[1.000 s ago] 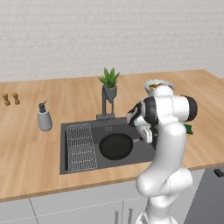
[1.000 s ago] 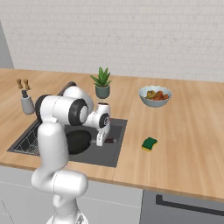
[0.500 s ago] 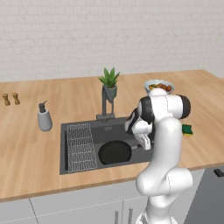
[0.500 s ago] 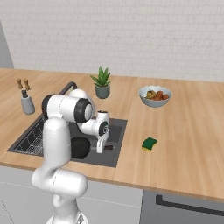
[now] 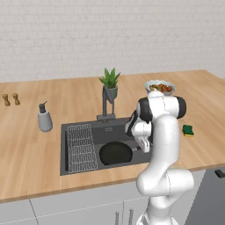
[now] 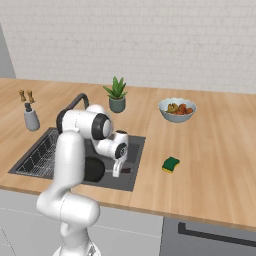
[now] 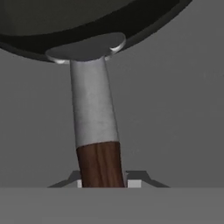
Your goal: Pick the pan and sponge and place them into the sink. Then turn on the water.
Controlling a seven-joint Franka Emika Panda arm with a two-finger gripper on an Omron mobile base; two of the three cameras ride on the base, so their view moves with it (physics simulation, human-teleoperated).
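Observation:
The black pan (image 5: 115,153) lies low in the dark grey sink (image 5: 64,132), right of the wire grid (image 5: 81,147). My gripper (image 5: 143,146) reaches down at the basin's right end, shut on the pan's wooden handle (image 7: 100,164). In the hand view the handle runs up between my fingertips (image 7: 134,181) to the pan's rim (image 7: 87,19). From the right side I see the pan (image 6: 92,169) and gripper (image 6: 119,169) in the sink (image 6: 132,180). The green and yellow sponge (image 5: 188,130) (image 6: 171,164) lies on the counter right of the sink. The faucet (image 5: 105,103) (image 6: 75,102) stands behind the basin.
A potted plant (image 5: 110,81) stands behind the faucet, and a bowl of food (image 5: 159,87) (image 6: 177,109) sits on the counter to its right. A grey soap dispenser (image 5: 44,118) stands left of the sink, and two small shakers (image 5: 11,99) sit further left.
My gripper has come down towards the basin's right end with the pan, which now sits lower in the sink. The sponge has not moved.

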